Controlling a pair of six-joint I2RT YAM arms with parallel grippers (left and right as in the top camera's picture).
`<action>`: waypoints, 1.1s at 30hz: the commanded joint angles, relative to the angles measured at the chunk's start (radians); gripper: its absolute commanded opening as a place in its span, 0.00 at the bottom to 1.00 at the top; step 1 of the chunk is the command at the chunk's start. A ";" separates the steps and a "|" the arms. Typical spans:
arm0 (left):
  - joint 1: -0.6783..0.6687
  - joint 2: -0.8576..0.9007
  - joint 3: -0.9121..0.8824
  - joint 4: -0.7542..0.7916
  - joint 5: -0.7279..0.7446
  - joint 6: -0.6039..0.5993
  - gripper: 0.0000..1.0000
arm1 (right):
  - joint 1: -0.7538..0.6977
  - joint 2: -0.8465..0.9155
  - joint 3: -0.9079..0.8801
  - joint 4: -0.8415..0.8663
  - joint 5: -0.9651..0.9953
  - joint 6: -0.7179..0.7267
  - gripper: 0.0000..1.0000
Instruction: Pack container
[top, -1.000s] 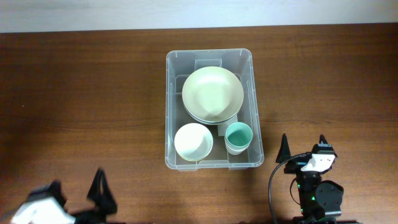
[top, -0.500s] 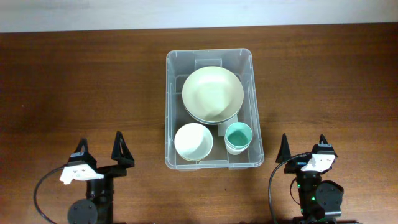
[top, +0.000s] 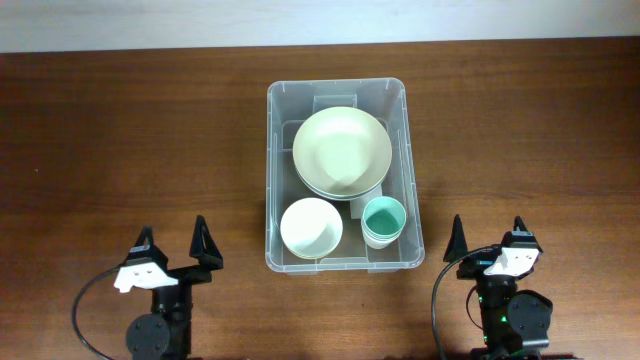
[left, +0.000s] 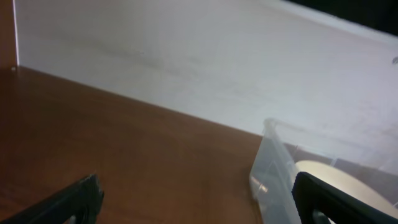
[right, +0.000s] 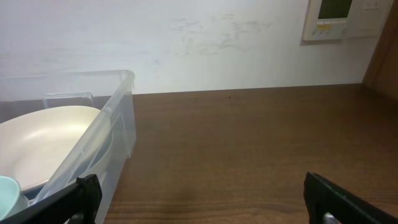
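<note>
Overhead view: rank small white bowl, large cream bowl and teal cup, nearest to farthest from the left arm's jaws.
1. small white bowl: near-left corner of the container, the side facing that arm.
2. large cream bowl: far half of the container, roughly centred.
3. teal cup: near-right corner, across the container from that arm.

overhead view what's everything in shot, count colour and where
clear plastic rectangular tub: one, transparent, table centre
pale green round bowl: one, topping a stack, far half of the tub
white round bowl: one, near-left corner of the tub
teal plastic cup: one, near-right corner of the tub
brown wooden table: one, under everything
white wall: one, behind the table
left gripper: one, black, near edge left of the tub, jaws open
right gripper: one, black, near edge right of the tub, jaws open
</note>
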 joint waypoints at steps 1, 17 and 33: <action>0.000 -0.011 -0.012 -0.005 0.000 0.063 1.00 | 0.006 -0.008 -0.005 -0.007 0.012 -0.006 0.99; 0.000 -0.011 -0.012 -0.109 -0.018 0.178 1.00 | 0.006 -0.008 -0.005 -0.007 0.012 -0.006 0.99; 0.000 -0.010 -0.012 -0.110 -0.018 0.178 1.00 | 0.006 -0.008 -0.005 -0.008 0.012 -0.006 0.99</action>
